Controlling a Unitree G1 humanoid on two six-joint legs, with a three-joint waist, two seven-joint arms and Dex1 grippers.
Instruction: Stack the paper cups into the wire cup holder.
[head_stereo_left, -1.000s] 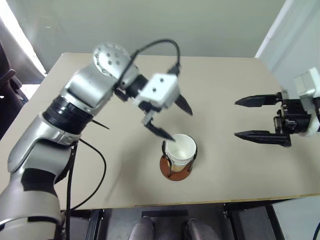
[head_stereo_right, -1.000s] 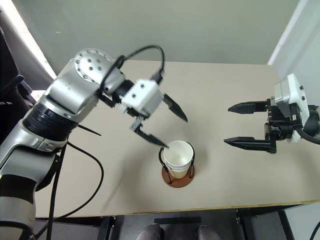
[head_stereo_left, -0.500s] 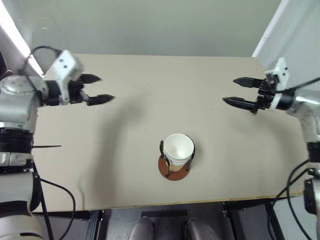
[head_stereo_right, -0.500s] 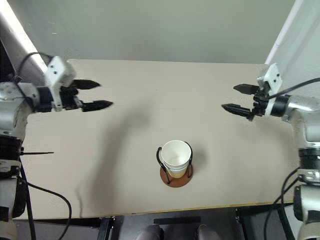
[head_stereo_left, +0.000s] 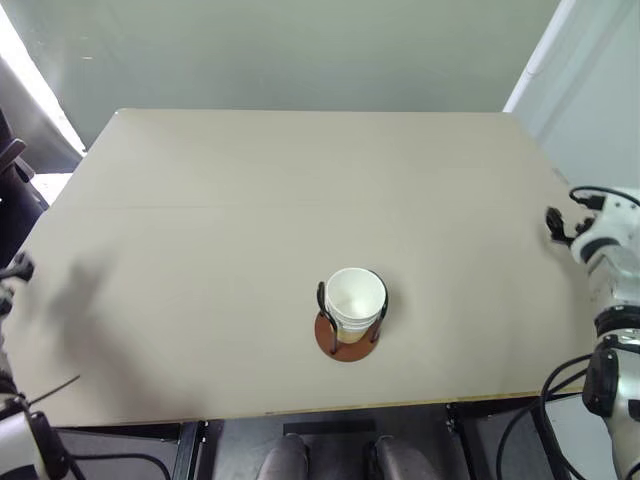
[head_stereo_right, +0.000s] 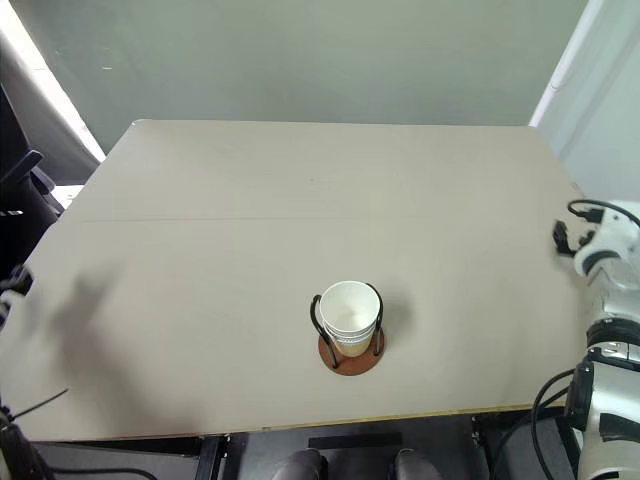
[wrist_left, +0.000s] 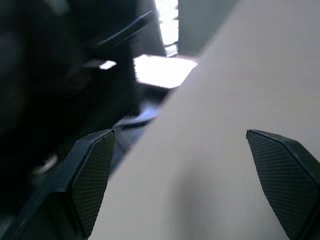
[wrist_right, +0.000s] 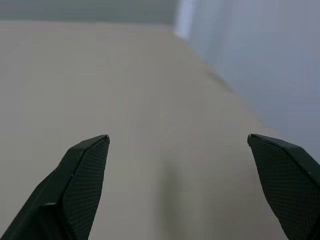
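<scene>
Tan paper cups (head_stereo_left: 354, 303), white inside, sit nested in the black wire holder (head_stereo_left: 346, 318) on its red-brown disc, near the desk's (head_stereo_left: 250, 180) front edge. Both arms have swung out past the side edges, the left gripper (wrist_left: 192, 180) and right gripper (wrist_right: 180, 185) spread wide and empty, so the stacking looks done.

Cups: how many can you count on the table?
1 stack of cups is nested in the holder near the table front edge; rim lines suggest about three, but the nested ones are mostly hidden.
</scene>
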